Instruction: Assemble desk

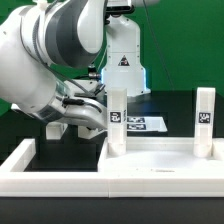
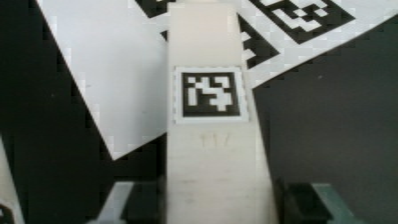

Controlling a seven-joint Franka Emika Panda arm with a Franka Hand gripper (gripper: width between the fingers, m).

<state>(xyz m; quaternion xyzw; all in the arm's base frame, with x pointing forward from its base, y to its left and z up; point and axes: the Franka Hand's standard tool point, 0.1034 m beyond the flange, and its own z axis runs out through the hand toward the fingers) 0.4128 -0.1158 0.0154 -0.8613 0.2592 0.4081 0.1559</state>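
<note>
The desk top (image 1: 160, 168), a wide white rimmed tray, lies at the front. A white square-section leg block (image 1: 117, 120) with a tag stands upright at the top's far corner, towards the exterior view's left. My gripper (image 1: 103, 113) is shut on another leg block behind it. In the wrist view the leg block (image 2: 214, 120) fills the middle and the fingers (image 2: 128, 203) sit against both its sides. A third leg block (image 1: 205, 122) stands upright at the top's far corner on the exterior view's right.
The marker board (image 1: 143, 123) lies flat behind the desk top and shows under the leg in the wrist view (image 2: 107, 70). A long white bar with a raised end (image 1: 20, 160) lies at the exterior view's front left. The arm's base (image 1: 122, 60) stands at the back.
</note>
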